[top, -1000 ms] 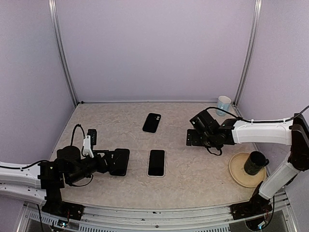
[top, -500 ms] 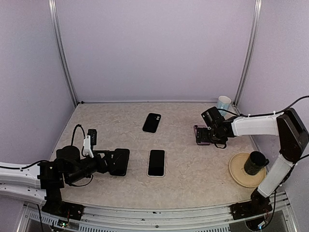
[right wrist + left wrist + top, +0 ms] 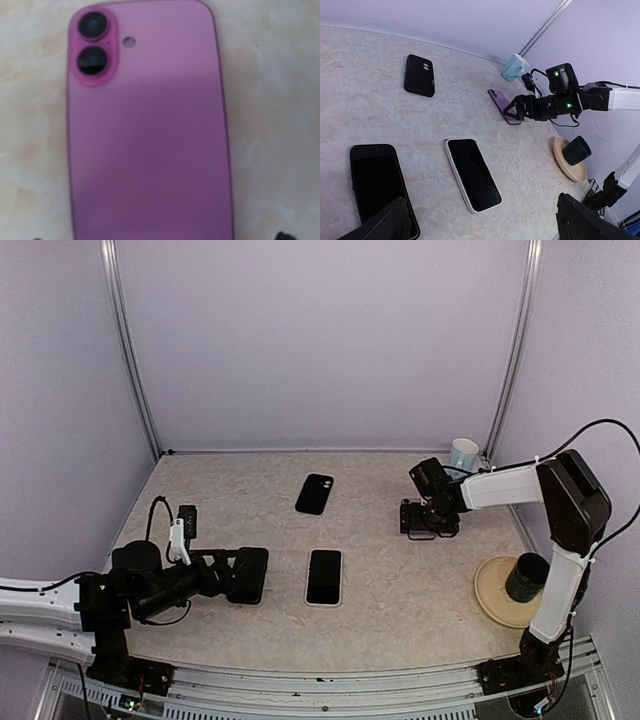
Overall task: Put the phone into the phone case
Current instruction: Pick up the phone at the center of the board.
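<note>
Purple phone (image 3: 150,130) lies face down near the desk's right edge, beneath the wide-open right gripper (image 3: 411,519); the left gripper (image 3: 232,576) is equally wide.

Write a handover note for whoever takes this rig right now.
Left gripper: open, holding nothing, raised near the black slab at near left; phone or case, cannot tell.
Right gripper: open, over the purple phone, which lies back up on the table; no grip.
White-edged phone: screen up, mid-table.
Black case-like item: farther back, alone.
Done: nothing fitted.
Left: lift a phone, seat it in the case.
</note>
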Robot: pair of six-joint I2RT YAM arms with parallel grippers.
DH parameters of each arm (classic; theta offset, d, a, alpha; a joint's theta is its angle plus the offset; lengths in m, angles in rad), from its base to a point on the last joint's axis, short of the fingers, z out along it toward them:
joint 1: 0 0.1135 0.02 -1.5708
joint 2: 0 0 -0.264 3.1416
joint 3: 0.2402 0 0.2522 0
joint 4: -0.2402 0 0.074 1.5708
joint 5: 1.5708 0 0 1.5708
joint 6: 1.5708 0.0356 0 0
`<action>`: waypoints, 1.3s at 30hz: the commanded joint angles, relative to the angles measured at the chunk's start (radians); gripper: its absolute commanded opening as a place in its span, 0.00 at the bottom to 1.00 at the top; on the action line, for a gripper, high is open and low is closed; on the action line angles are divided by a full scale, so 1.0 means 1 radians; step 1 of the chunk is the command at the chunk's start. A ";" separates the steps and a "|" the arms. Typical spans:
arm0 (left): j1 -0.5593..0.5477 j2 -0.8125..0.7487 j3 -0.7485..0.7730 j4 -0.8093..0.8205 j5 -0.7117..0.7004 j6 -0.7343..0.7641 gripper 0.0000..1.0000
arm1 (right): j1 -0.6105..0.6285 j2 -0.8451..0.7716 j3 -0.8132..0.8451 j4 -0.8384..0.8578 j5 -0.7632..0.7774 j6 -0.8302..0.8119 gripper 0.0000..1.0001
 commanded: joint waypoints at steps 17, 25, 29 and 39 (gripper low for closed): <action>0.007 -0.017 -0.015 -0.001 0.004 -0.015 0.99 | -0.079 0.167 0.149 -0.026 -0.074 -0.114 0.97; 0.009 -0.043 -0.034 -0.001 -0.001 -0.026 0.99 | -0.083 0.197 0.159 -0.044 -0.096 -0.132 0.91; 0.008 -0.045 -0.040 0.005 -0.003 -0.029 0.99 | -0.084 0.196 0.141 -0.032 -0.131 -0.125 0.84; 0.008 -0.051 -0.046 0.005 -0.007 -0.031 0.99 | -0.084 0.203 0.123 -0.031 -0.154 -0.133 0.66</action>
